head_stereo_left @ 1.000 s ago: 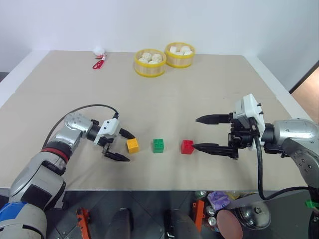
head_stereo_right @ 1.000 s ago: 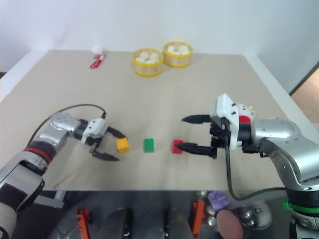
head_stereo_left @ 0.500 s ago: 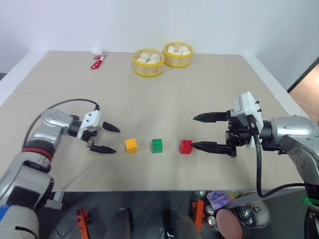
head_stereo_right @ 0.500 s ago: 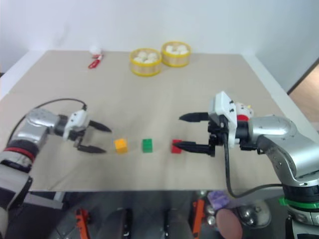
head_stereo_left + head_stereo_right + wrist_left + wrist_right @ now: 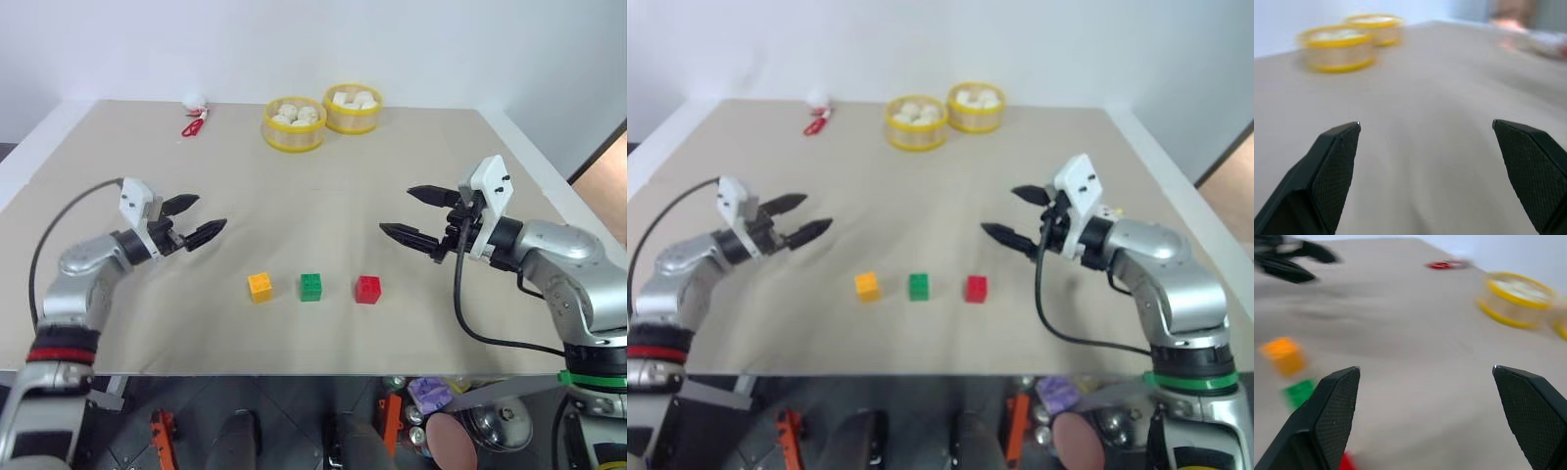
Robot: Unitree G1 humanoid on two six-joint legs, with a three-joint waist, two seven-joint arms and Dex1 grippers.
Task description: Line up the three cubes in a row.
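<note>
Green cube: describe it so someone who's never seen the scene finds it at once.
On the tan table, near the front edge, three small studded cubes sit in a row, apart from each other. The green cube is the middle one, with the yellow-orange cube on the robot's left and the red cube on its right.

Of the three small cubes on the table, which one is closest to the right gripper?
The red studded plastic cube: it sits at the end of the row on the side of the right gripper, while the green cube is in the middle and the yellow-orange cube farthest.
</note>
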